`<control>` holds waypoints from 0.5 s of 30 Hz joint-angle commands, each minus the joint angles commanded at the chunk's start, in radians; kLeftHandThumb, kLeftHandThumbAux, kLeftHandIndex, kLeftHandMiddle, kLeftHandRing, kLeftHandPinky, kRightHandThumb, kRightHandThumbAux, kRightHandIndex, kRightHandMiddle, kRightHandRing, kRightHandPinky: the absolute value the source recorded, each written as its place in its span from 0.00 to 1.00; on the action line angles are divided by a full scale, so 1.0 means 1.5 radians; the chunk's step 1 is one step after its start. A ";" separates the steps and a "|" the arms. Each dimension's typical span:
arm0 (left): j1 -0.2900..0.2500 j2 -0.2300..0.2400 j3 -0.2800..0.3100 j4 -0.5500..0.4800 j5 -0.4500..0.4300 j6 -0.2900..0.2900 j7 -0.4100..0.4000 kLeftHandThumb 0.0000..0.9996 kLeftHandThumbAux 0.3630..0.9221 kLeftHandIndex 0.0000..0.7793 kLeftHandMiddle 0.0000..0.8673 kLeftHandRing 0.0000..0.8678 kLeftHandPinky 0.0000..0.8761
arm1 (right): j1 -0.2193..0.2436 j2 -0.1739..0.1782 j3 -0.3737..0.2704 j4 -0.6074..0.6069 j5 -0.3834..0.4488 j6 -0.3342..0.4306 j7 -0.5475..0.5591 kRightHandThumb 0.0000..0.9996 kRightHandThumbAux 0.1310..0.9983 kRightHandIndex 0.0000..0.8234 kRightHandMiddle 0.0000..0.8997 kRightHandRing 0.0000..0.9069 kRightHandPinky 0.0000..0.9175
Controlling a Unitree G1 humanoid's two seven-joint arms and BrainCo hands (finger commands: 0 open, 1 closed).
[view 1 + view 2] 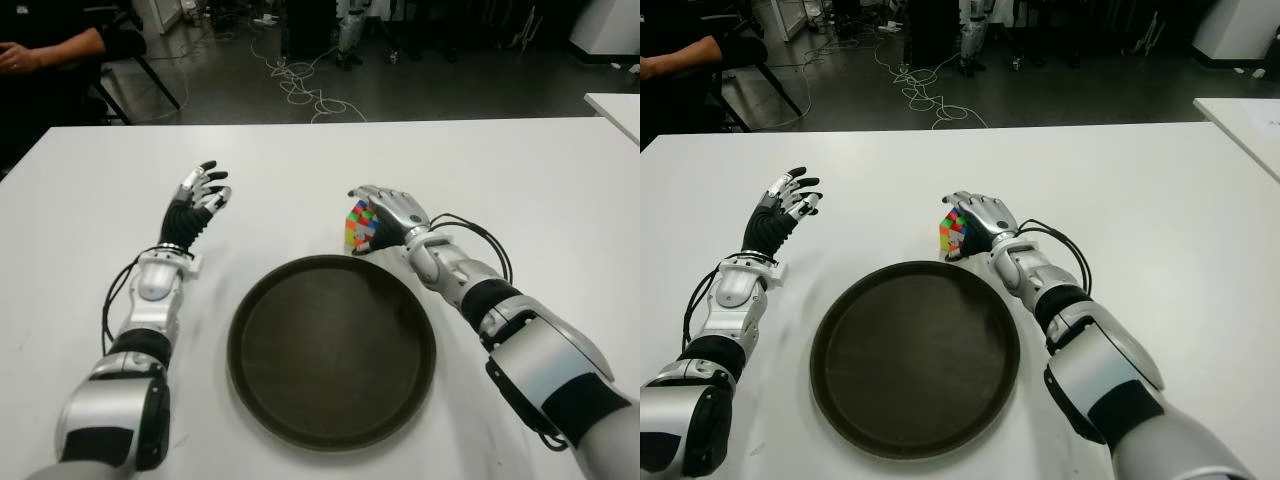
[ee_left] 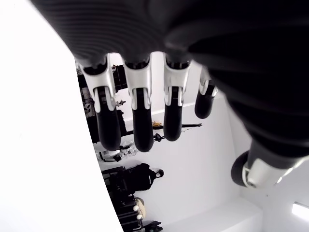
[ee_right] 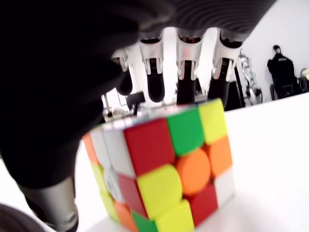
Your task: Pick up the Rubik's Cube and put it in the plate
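Observation:
The Rubik's Cube (image 1: 357,227) stands on the white table (image 1: 520,180), just past the far rim of the dark round plate (image 1: 330,350). My right hand (image 1: 388,212) is over the cube's top and right side. In the right wrist view its fingers (image 3: 186,72) arch past the cube (image 3: 164,169) and the thumb hangs beside it; the hand looks open, not closed on it. The cube sits flat on the table. My left hand (image 1: 200,192) shows open to the left of the plate, its fingers (image 2: 140,121) spread and holding nothing.
A person's arm (image 1: 50,50) shows beyond the table's far left corner. Cables (image 1: 300,85) lie on the dark floor behind the table. A second white table edge (image 1: 615,105) stands at the far right.

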 joint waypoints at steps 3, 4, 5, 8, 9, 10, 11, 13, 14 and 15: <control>-0.001 -0.001 0.002 0.000 -0.003 0.001 -0.001 0.01 0.31 0.18 0.26 0.29 0.35 | 0.001 0.001 0.000 0.001 0.001 0.005 0.005 0.00 0.75 0.21 0.21 0.25 0.28; -0.001 -0.002 0.003 0.000 -0.004 0.002 -0.002 0.01 0.31 0.18 0.26 0.29 0.36 | 0.001 0.001 0.000 0.002 0.000 0.007 0.007 0.00 0.75 0.21 0.21 0.25 0.28; -0.001 -0.003 0.004 0.000 -0.006 0.003 -0.002 0.01 0.32 0.19 0.27 0.30 0.36 | 0.001 0.002 0.000 0.003 0.000 0.009 0.009 0.00 0.75 0.22 0.22 0.25 0.29; -0.002 -0.004 0.006 0.000 -0.010 0.006 -0.005 0.01 0.32 0.22 0.28 0.31 0.36 | 0.002 0.003 0.001 0.005 -0.001 0.013 0.012 0.00 0.75 0.23 0.22 0.26 0.30; -0.002 -0.004 0.006 -0.001 -0.011 0.006 -0.006 0.01 0.32 0.22 0.28 0.31 0.36 | 0.002 0.003 0.002 0.005 -0.001 0.015 0.012 0.00 0.75 0.23 0.23 0.26 0.30; -0.002 -0.004 0.006 -0.001 -0.011 0.007 -0.006 0.02 0.32 0.22 0.28 0.31 0.36 | 0.002 0.003 0.002 0.005 -0.001 0.016 0.013 0.00 0.75 0.23 0.23 0.26 0.30; -0.001 -0.004 0.006 -0.001 -0.011 0.007 -0.006 0.02 0.33 0.21 0.28 0.31 0.36 | 0.002 0.003 0.002 0.005 -0.001 0.016 0.014 0.00 0.76 0.23 0.24 0.27 0.30; -0.001 -0.004 0.005 -0.002 -0.011 0.008 -0.005 0.03 0.34 0.21 0.28 0.31 0.36 | 0.003 0.003 0.002 0.006 -0.001 0.018 0.015 0.00 0.76 0.24 0.25 0.28 0.31; -0.001 -0.004 0.005 -0.003 -0.010 0.009 -0.004 0.03 0.35 0.21 0.27 0.30 0.35 | 0.003 0.003 0.002 0.006 -0.001 0.018 0.017 0.00 0.77 0.24 0.25 0.28 0.31; 0.000 -0.004 0.004 -0.004 -0.009 0.009 -0.004 0.03 0.35 0.20 0.27 0.30 0.35 | 0.003 0.003 0.003 0.007 -0.002 0.018 0.018 0.00 0.77 0.24 0.26 0.28 0.31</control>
